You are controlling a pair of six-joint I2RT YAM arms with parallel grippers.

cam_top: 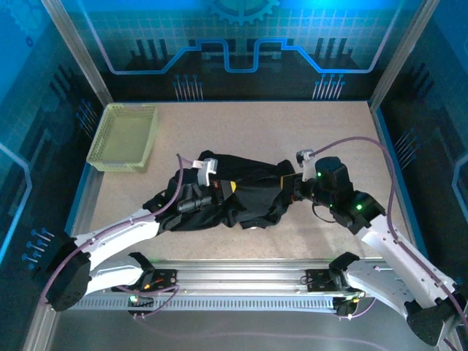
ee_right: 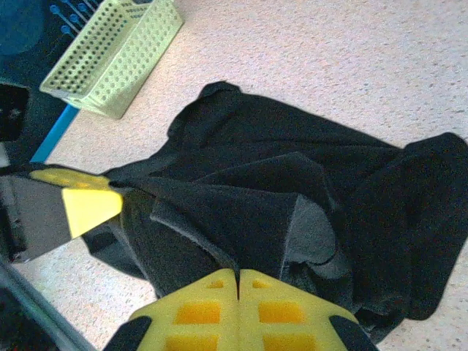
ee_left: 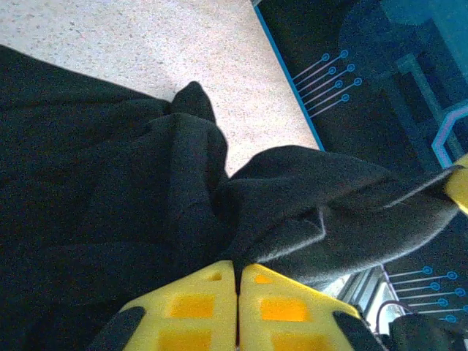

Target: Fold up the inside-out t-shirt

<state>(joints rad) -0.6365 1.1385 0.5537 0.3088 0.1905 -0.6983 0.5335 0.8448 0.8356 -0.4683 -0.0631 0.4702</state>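
The inside-out t-shirt [cam_top: 241,191] is a black bunched heap in the middle of the table, pulled into a taut ridge between my two grippers. My left gripper [cam_top: 228,189] is at the heap's left-centre. In the left wrist view its yellow fingers [ee_left: 197,303] are pressed together, and the left gripper [ee_left: 238,269] is shut on a fold of the t-shirt [ee_left: 146,183]. My right gripper [cam_top: 291,183] is at the heap's right end. In the right wrist view the right gripper [ee_right: 238,275] is shut on a fold of the t-shirt [ee_right: 292,190].
A pale yellow-green mesh basket [cam_top: 124,137] stands at the table's back left, also in the right wrist view as the basket [ee_right: 110,58]. Bare speckled table [cam_top: 292,131] lies behind the shirt. A metal rail [cam_top: 241,274] runs along the near edge.
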